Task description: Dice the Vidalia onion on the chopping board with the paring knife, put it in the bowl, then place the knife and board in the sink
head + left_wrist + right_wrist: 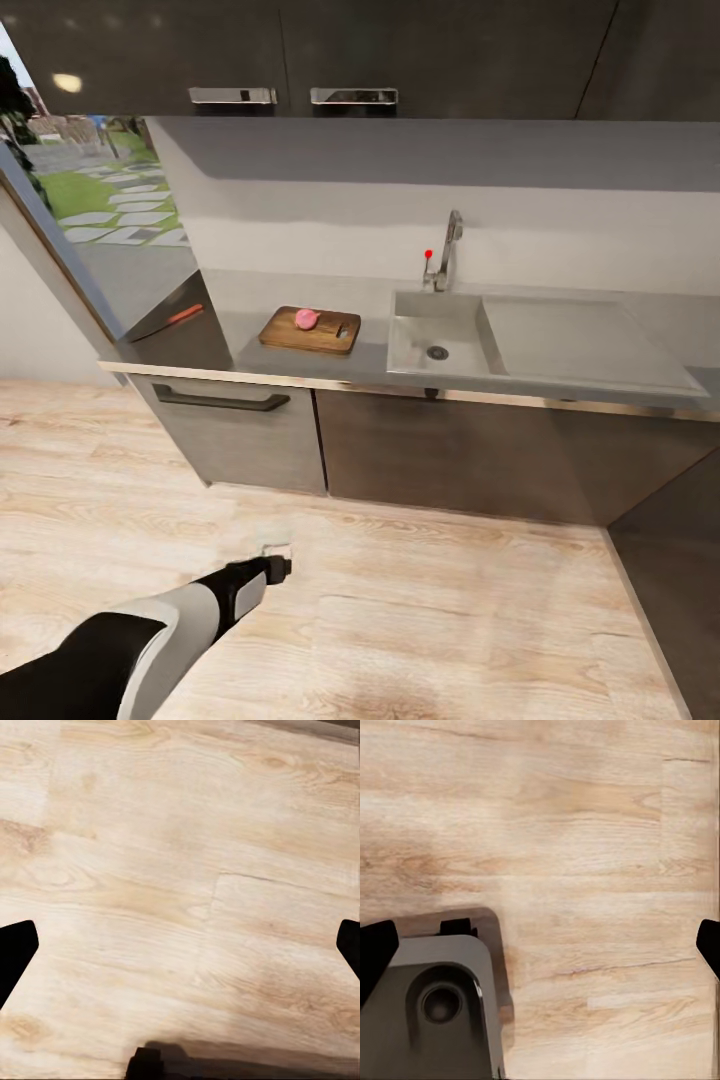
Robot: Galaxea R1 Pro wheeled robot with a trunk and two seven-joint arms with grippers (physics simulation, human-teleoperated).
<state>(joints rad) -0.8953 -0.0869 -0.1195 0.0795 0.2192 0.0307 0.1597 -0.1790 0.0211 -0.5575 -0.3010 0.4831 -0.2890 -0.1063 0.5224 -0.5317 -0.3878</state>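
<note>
Already the onion [307,319] rests on the board [311,330] beside the sink [437,345]; the left claw [275,568] hangs low, both claws spread, holding nothing.

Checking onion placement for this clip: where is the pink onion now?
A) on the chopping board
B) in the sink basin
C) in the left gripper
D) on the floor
A: the onion sits on the chopping board, left of the sink, whose basin shows just its drain.
</note>
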